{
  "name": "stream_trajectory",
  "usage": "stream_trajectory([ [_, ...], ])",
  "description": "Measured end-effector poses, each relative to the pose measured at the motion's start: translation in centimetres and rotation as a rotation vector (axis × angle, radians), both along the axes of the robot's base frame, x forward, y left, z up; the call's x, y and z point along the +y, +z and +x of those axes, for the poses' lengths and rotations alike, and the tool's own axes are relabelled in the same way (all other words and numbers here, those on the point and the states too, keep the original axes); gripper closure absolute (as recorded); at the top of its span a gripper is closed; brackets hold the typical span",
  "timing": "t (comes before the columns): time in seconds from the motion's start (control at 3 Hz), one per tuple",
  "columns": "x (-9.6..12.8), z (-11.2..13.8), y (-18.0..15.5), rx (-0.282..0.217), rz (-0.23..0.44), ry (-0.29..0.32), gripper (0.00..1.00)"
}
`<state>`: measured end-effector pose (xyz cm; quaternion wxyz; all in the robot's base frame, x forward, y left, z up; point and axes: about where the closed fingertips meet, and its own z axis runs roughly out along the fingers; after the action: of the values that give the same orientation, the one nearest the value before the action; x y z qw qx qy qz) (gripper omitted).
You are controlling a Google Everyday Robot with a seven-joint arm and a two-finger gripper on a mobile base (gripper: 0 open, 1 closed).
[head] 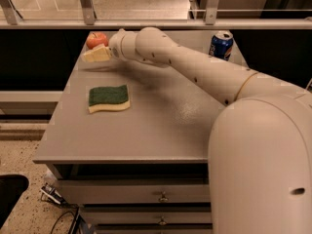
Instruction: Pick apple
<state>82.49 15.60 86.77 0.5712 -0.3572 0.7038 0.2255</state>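
The apple (96, 39) sits at the far left corner of the grey table (161, 130), close to its back edge; the gripper (95, 55) hangs low over the tabletop just in front of it, pointing left (whether it touches the apple I cannot tell, nor whether it is apart or together); a green sponge (108, 98) lies nearer; a blue soda can (221, 45) stands far right.

A flat grey tabletop (161, 130) sat on a grey cabinet of knobbed drawers (161, 197). Speckled stone floor (19, 155) lay at the near left. A metal-posted glass railing (87, 4) ran along the far side. The gripper (91, 56) hovered over the tabletop's far-left corner.
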Motion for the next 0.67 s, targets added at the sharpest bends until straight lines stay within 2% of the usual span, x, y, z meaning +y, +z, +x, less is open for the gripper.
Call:
stream_trajectory([
  [0.33,1.2,1.3,-0.7,0.006,-0.010,0.002,0.00],
  [0.67,2.0,2.5,-0.4,-0.013,0.007,0.004,0.18],
])
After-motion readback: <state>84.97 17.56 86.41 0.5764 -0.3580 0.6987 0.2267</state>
